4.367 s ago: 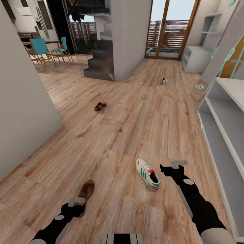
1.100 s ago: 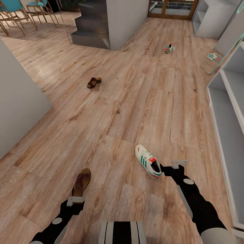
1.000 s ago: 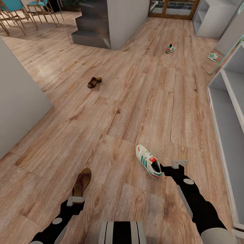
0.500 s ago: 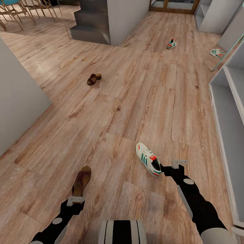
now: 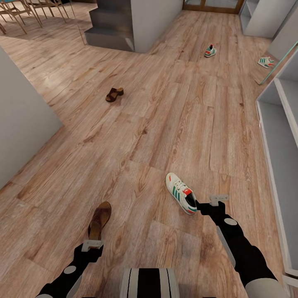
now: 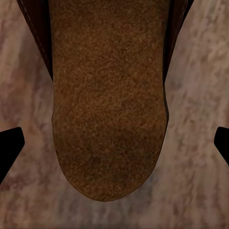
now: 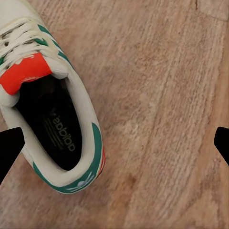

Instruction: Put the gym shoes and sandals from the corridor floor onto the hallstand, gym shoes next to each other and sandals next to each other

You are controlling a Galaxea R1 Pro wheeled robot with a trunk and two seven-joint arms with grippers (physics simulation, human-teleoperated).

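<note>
Because both arms are lowered toward the corridor floor, we read this as the set-up for a double pick. Our left gripper hangs over the heel end of the near sandal; on the left wrist camera its fingers stand wide, one to each side of the tan footbed, neither touching it, so a descent would straddle the sole. Our right gripper sits just beside the heel of the near gym shoe; its fingers are also spread wide and hold nothing, and the heel lies off toward one of them rather than centred, so we judge a small sideways shift is needed first. To our right runs a pale grey shelf unit, close enough to reach. Farther along, the second sandal lies well apart on the planks, and the second gym shoe farther still. A shoe-like shape by the far right wall may be a reflection; we cannot tell.
</note>
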